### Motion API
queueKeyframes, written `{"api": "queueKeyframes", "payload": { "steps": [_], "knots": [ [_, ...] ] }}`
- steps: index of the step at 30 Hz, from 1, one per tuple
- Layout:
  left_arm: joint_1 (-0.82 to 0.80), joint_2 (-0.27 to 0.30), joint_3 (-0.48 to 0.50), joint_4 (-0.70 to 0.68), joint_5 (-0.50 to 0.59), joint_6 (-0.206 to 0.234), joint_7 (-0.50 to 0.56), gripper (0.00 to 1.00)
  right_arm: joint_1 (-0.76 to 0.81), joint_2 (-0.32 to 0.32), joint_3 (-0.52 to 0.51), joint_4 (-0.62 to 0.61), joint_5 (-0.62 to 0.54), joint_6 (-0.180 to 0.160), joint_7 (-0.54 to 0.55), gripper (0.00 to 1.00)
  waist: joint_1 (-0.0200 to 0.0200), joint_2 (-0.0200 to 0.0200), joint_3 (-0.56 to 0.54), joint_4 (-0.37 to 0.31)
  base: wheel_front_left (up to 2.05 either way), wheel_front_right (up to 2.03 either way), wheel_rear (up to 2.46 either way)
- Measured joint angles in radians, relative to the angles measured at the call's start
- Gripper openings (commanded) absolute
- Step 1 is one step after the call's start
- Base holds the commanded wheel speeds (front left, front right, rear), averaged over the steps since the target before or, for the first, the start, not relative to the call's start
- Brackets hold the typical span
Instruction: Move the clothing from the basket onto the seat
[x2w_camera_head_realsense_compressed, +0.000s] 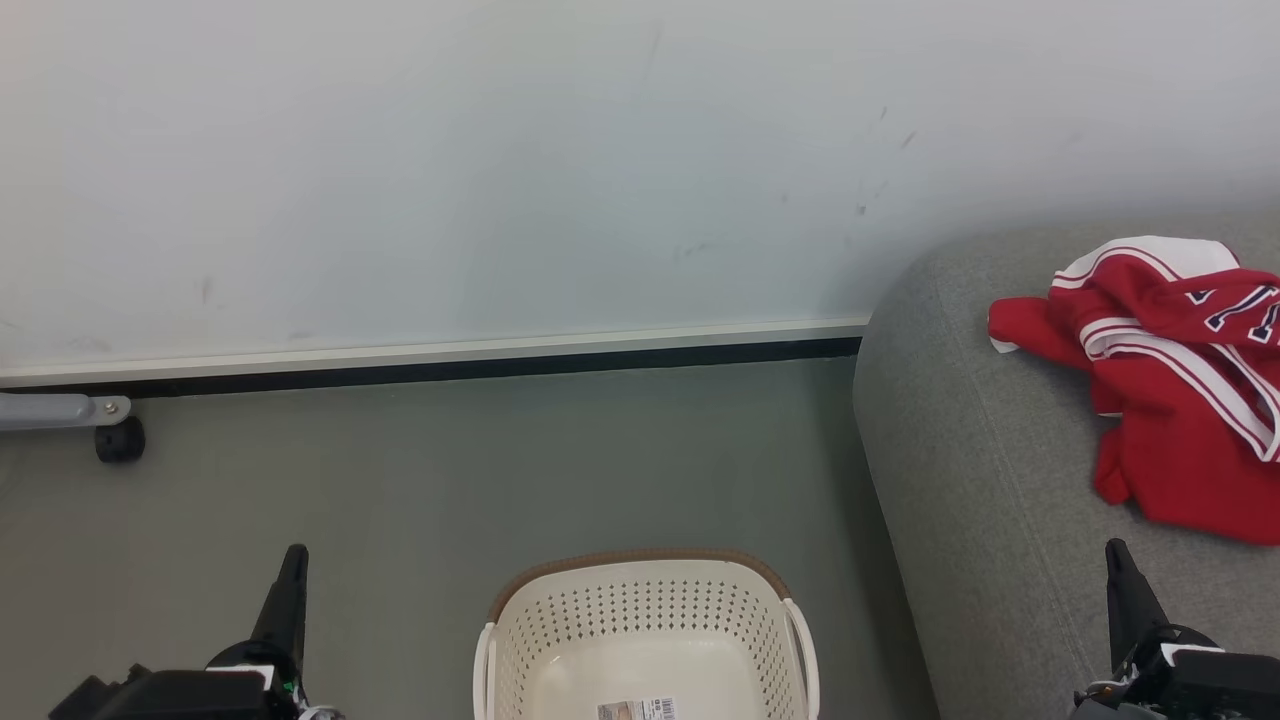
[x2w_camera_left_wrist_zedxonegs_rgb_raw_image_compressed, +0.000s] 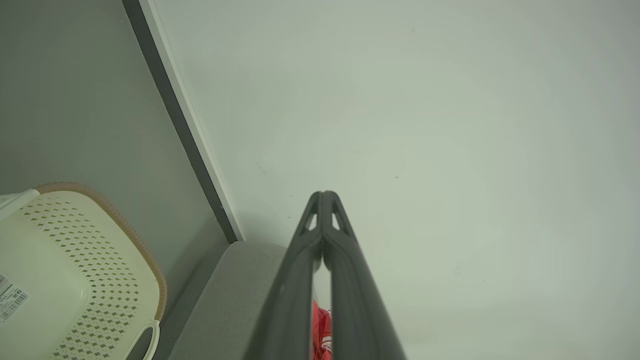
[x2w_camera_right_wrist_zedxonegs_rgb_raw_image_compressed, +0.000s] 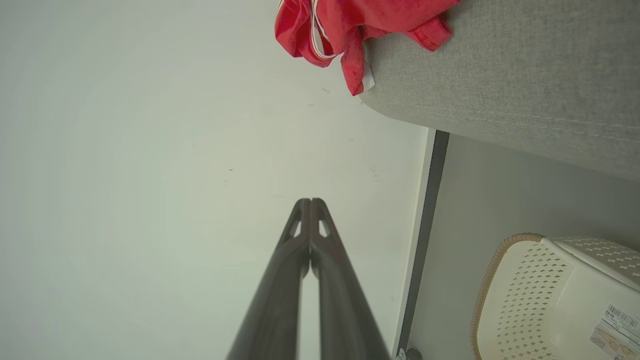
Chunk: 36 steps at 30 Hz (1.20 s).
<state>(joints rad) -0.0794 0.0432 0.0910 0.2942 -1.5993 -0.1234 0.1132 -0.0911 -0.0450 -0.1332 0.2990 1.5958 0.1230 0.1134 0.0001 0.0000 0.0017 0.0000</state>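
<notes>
**Clothing on the seat, basket bare: the finish is being checked**

The clothing (x2w_camera_head_realsense_compressed: 1170, 400) is being carried by the seat (x2w_camera_head_realsense_compressed: 960, 520). It is lying bunched at about 3 o'clock in the head view, with one red sleeve reaching toward 9 o'clock, short of the cushion's rounded edge. In the right wrist view a red fold is showing past that edge, but whether it is truly overhanging cannot be told.

The basket (x2w_camera_head_realsense_compressed: 640, 610) is standing on the floor at 6 o'clock, just beside the seat. Nothing is being held in its visible part except a label (x2w_camera_head_realsense_compressed: 640, 709) on the bottom.

The left gripper (x2w_camera_head_realsense_compressed: 294, 552) at 7 o'clock and the right gripper (x2w_camera_head_realsense_compressed: 1114, 546) at 5 o'clock are each being kept with fingers pressed together and nothing between them. The right one is showing in front of the seat, apart from the fabric.

The transfer is being judged as good as done. To finish it well, the basket's near part, cut off at the picture's bottom, is being left to be checked. The arms are best being kept clear of the sleeve, so that nothing is dragged to the floor.
</notes>
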Motion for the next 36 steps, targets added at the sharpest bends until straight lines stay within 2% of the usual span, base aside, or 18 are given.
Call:
{"api": "queueKeyframes", "payload": {
  "steps": [36],
  "knots": [
    [0.000,0.000,0.000,0.001,-0.001,0.000,0.000,0.00,0.000,0.000,0.000,0.000,0.000,0.000,0.000,0.00,0.0000,0.0000,0.000,0.000,0.00,0.00,0.00]
  ]
}}
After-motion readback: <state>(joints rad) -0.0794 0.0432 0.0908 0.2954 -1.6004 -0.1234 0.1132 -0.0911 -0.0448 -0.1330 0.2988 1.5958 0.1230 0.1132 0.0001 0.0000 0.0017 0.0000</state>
